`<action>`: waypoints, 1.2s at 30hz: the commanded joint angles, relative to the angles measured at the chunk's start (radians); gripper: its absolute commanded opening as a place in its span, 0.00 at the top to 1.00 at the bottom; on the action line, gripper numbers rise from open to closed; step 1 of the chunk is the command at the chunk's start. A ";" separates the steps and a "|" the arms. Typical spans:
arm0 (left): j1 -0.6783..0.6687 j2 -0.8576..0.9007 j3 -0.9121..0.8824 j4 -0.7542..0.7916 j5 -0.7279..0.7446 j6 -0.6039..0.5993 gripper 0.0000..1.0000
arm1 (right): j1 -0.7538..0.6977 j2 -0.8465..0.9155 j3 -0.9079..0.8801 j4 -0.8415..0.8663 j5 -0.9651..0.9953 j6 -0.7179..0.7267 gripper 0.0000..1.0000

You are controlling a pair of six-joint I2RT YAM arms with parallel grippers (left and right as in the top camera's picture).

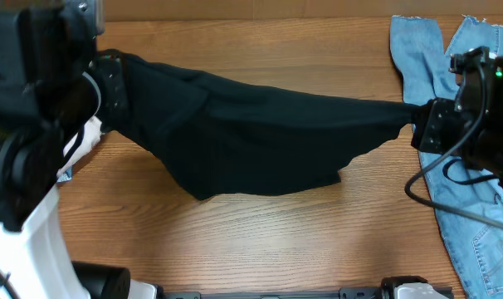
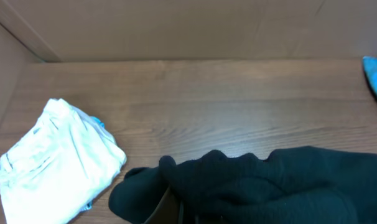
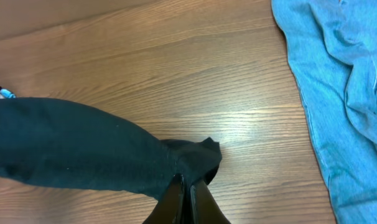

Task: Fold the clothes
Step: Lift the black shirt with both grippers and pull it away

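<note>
A black garment (image 1: 251, 141) hangs stretched across the table between my two grippers, its lower edge sagging toward the wood. My left gripper (image 1: 110, 79) is shut on its left end; in the left wrist view the black cloth (image 2: 263, 186) bunches over the jaws (image 2: 176, 211). My right gripper (image 1: 411, 124) is shut on its right end; in the right wrist view the cloth (image 3: 83, 146) is pinched between the fingertips (image 3: 188, 183). A light blue pair of jeans (image 1: 459, 149) lies along the right edge, also in the right wrist view (image 3: 344, 81).
A folded white garment (image 2: 55, 162) lies at the left, partly hidden under my left arm in the overhead view (image 1: 81, 141). A brown wall (image 2: 176, 28) runs behind the wooden table (image 1: 260, 241).
</note>
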 commanded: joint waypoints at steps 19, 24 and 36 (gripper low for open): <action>-0.006 -0.016 -0.029 0.006 0.053 0.009 0.96 | -0.005 0.143 0.027 0.031 0.006 -0.022 0.96; -0.005 0.172 -0.031 0.077 0.052 0.046 0.96 | -0.005 0.336 0.027 0.138 0.006 -0.090 0.96; 0.154 0.418 0.005 0.608 0.058 -0.035 0.96 | -0.035 0.563 0.268 0.682 -0.019 0.008 0.96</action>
